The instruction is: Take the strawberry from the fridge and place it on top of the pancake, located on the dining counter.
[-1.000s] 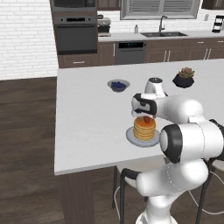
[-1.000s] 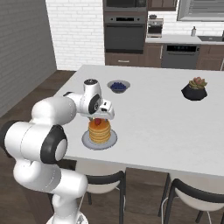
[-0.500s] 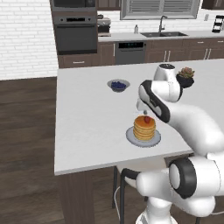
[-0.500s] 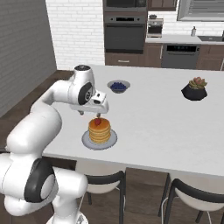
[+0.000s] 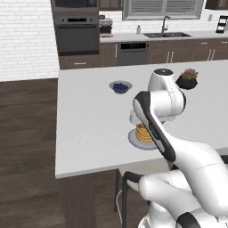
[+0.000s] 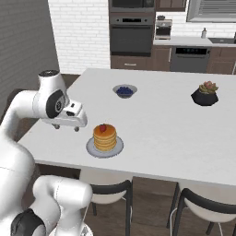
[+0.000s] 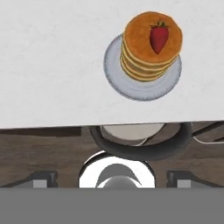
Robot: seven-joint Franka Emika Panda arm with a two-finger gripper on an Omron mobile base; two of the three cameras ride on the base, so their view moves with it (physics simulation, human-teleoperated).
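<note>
And there it was: the strawberry lay on top of the pancake, red against golden tan, in the upper right of the hand view. In the right base view the strawberry showed as a small red cap on the stack, just left of centre, with the grey plate underneath on the white table.

The end effector hung at the left of the right base view, up and to the side of the stack, clear of the berry and touching nothing. Its jaws stood wide apart and empty. In the left base view the arm's white bulk covered much of the plate, so the berry could not be made out from that side.

Further back on the table sat a bowl of blueberries and a dark pot with a small plant, both well apart from the plate.

Judging by the layout, the job looked essentially finished: berry fetched, berry placed, grip released. The berry looked settled slightly off centre on the top pancake, not near the rim. All that seemed left was for the arm to draw clear without clipping the stack.
</note>
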